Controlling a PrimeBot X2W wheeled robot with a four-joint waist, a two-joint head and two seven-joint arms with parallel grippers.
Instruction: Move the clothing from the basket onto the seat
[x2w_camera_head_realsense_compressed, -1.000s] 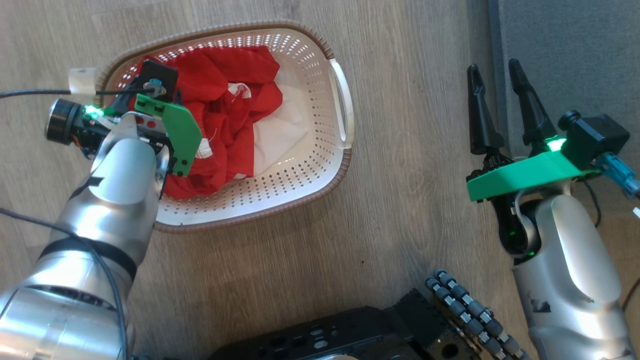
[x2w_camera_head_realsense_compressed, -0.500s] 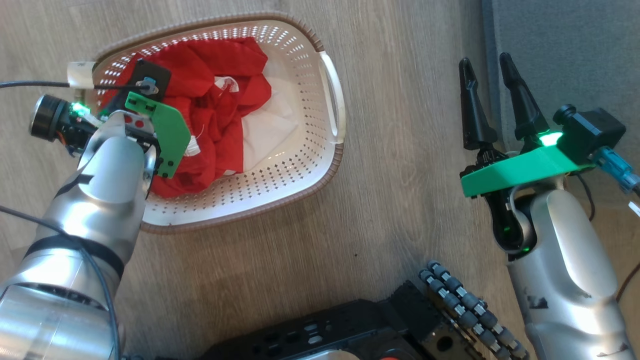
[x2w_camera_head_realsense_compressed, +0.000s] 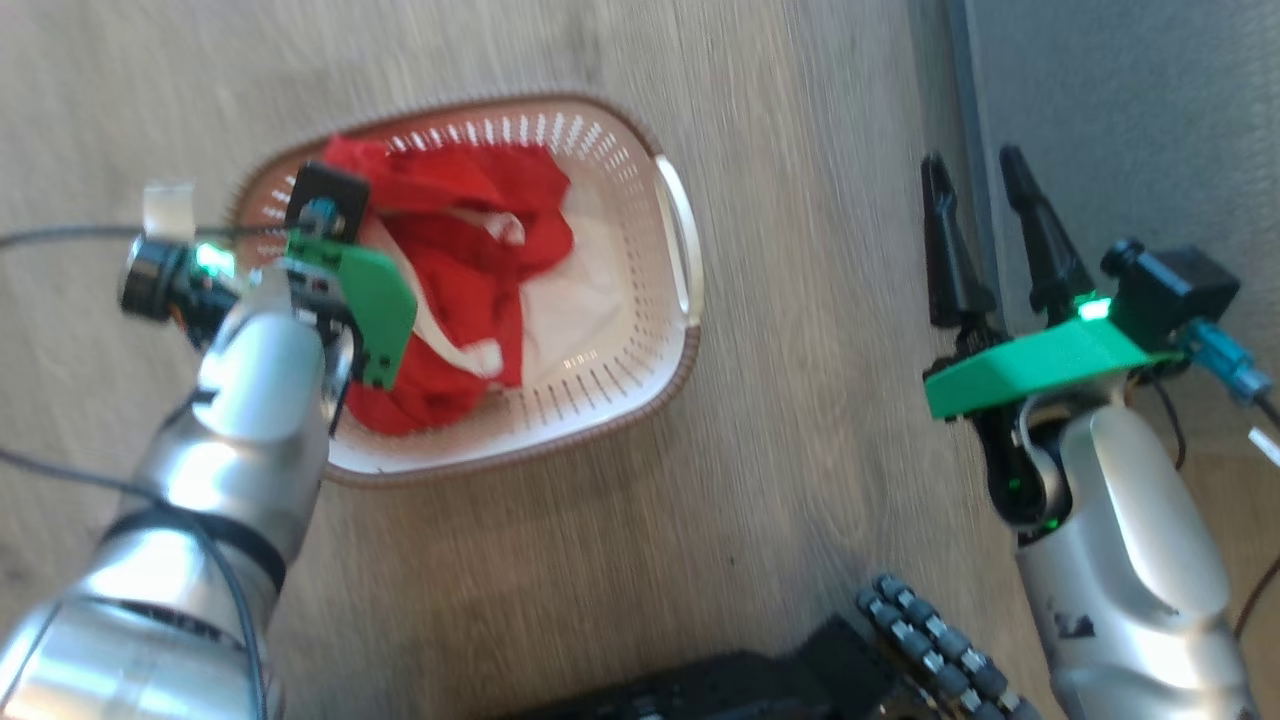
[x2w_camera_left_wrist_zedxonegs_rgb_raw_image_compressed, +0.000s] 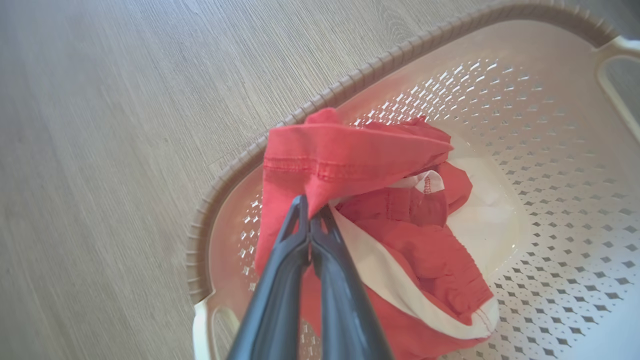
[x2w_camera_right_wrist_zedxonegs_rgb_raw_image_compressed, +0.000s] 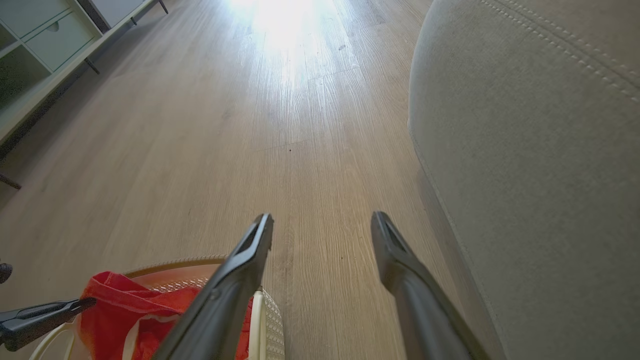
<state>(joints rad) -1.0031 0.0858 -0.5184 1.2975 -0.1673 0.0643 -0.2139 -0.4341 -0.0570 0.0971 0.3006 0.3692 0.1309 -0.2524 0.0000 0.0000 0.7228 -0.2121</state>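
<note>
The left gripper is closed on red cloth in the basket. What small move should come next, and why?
Probably raise the left gripper straight up. It is shut on a fold of the red garment, yet most of that cloth lies inside the basket, so it should clear the rim before going toward the seat.

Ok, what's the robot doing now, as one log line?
left claw: shut on red garment | basket: red clothing inside | right claw: open, empty, beside seat

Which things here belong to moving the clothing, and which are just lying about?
Belong: red garment, pinched in the left gripper; basket; seat.
Lying about: shelf unit; wooden floor; right gripper, open, holding nothing.
</note>
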